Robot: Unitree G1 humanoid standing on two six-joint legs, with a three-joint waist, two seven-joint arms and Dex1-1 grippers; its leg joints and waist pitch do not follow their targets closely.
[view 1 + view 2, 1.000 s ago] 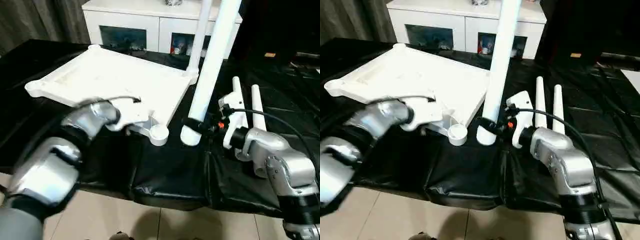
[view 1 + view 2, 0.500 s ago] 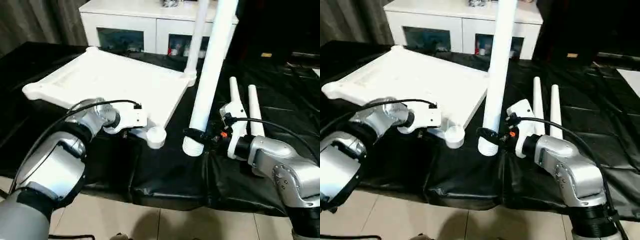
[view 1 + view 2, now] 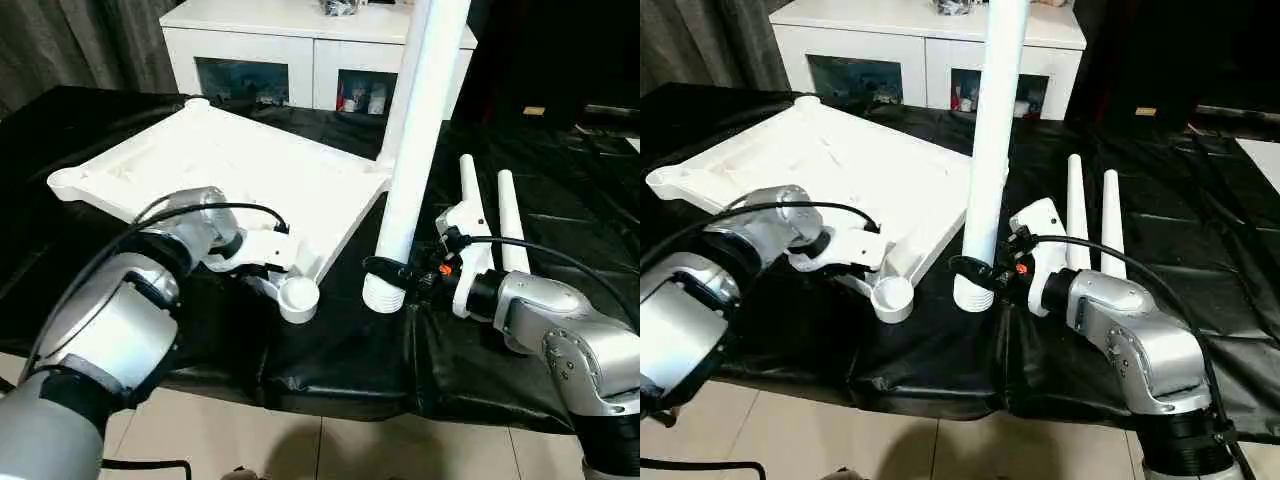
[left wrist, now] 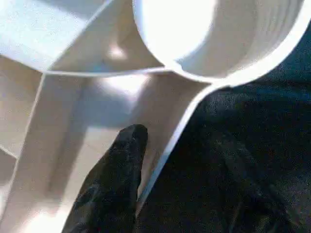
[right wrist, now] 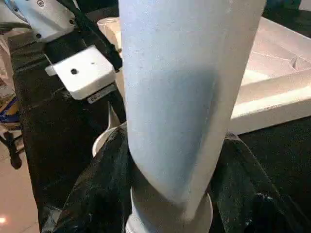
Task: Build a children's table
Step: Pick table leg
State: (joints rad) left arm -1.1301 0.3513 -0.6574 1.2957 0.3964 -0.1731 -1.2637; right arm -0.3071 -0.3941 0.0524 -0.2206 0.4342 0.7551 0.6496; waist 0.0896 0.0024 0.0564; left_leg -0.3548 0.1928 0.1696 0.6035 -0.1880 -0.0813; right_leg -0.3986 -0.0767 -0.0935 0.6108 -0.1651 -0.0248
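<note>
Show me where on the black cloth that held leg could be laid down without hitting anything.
Bare cloth lies right of the two spare legs, toward the table's right edge. The near strip between the tabletop's corner socket, the held leg and the right gripper is crowded; the left gripper clamps the tabletop's rim there.

You will find no text, label, brand, number or sign that can be read in any of these views.
</note>
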